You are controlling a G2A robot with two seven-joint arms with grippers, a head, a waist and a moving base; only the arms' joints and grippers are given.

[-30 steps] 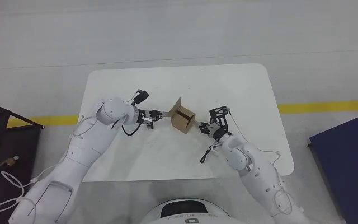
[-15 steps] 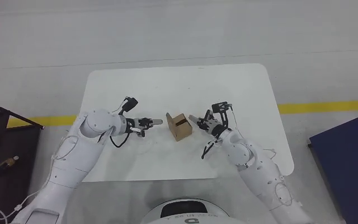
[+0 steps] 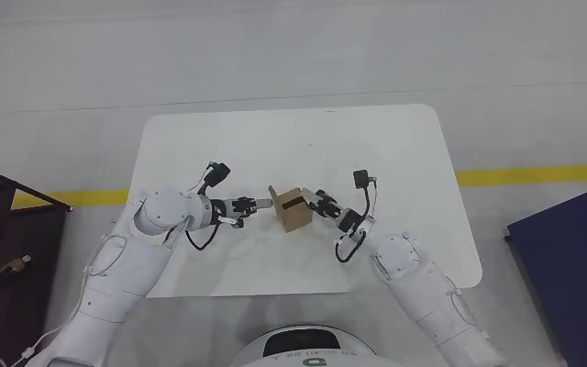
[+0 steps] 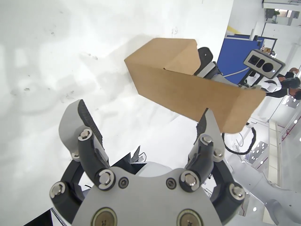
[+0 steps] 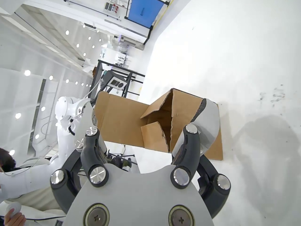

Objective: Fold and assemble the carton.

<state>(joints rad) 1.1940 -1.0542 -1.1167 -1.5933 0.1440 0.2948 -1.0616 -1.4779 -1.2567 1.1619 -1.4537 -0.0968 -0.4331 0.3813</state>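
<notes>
Carton resting on tabletop, flaps loose. Left end effector, fingers apart, bracing carton's closed side (seemingly); right end effector, spread, straddling carton's open end for flap-folding.

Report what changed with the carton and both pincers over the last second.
The carton slid a little toward the robot and its raised flap stayed up. The left pincer drew back from the flap, open. The right pincer swung in around the carton's open end. The carton remains on the table.
</notes>
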